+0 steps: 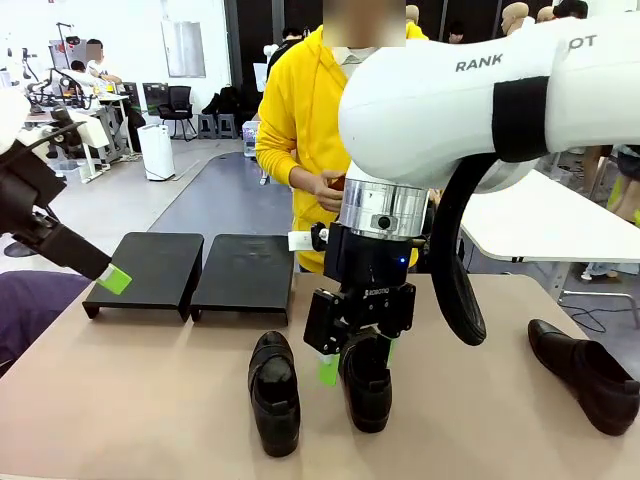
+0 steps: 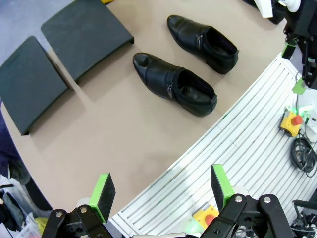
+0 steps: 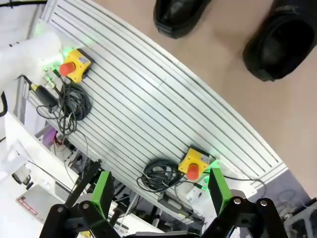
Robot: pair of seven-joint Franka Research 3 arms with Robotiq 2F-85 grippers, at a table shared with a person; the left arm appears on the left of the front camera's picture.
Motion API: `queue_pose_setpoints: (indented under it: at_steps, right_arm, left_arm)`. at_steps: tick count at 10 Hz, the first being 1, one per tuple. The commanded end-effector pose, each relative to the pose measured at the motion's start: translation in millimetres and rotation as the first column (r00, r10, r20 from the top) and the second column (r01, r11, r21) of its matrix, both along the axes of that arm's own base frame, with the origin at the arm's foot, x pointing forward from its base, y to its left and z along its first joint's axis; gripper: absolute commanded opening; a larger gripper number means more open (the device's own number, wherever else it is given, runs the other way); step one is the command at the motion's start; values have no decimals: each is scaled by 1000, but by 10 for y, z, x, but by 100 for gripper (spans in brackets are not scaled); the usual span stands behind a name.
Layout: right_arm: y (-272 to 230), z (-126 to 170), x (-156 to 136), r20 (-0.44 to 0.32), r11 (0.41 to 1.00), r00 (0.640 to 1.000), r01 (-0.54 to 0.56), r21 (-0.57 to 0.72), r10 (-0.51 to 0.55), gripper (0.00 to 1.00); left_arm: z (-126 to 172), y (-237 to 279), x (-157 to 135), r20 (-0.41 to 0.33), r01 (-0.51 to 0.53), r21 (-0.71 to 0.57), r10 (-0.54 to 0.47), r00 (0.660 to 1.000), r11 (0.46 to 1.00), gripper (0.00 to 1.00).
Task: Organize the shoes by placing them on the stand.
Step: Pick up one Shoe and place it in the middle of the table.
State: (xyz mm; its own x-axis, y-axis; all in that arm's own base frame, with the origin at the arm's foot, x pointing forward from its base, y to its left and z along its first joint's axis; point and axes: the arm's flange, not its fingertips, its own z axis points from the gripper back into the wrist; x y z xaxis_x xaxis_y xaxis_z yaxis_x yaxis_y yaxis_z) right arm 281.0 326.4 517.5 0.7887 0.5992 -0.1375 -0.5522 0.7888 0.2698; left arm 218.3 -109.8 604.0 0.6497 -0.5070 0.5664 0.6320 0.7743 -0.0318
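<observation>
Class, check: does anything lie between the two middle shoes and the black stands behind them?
Nothing visible does. Bare tabletop lies between the shoes and the stands. The right hand hangs open short of the shoes, not in that path.

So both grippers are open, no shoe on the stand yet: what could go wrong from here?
1. The right gripper hangs open short of two shoes that stand close together; a finger coming down at one might knock its neighbour.
2. The leather looks smooth and shiny, so a shoe could slip from the pads in transit.
3. The person stands just behind the stand; a reach there may come near them.
</observation>
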Motion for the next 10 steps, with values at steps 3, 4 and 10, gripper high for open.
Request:
queue_pose_setpoints:
  at_steps: [3, 4, 10]
  right_arm:
    - [-1608, 900, -203, -21, 966, 986, 166, 196, -165, 100]
    - [-2082, 1048, -248, -74, 945, 971, 239, 225, -228, 100]
    - [-4023, 411, -675, -137, 718, 864, 483, 501, -485, 100]
  left_arm:
    - [-4, 10, -8, -6, 16, -13, -16, 1000, 1000, 100]
    - [-4, 10, -8, -6, 16, -13, -16, 1000, 1000, 100]
    - [-4, 10, -8, -6, 16, -13, -16, 1000, 1000, 100]
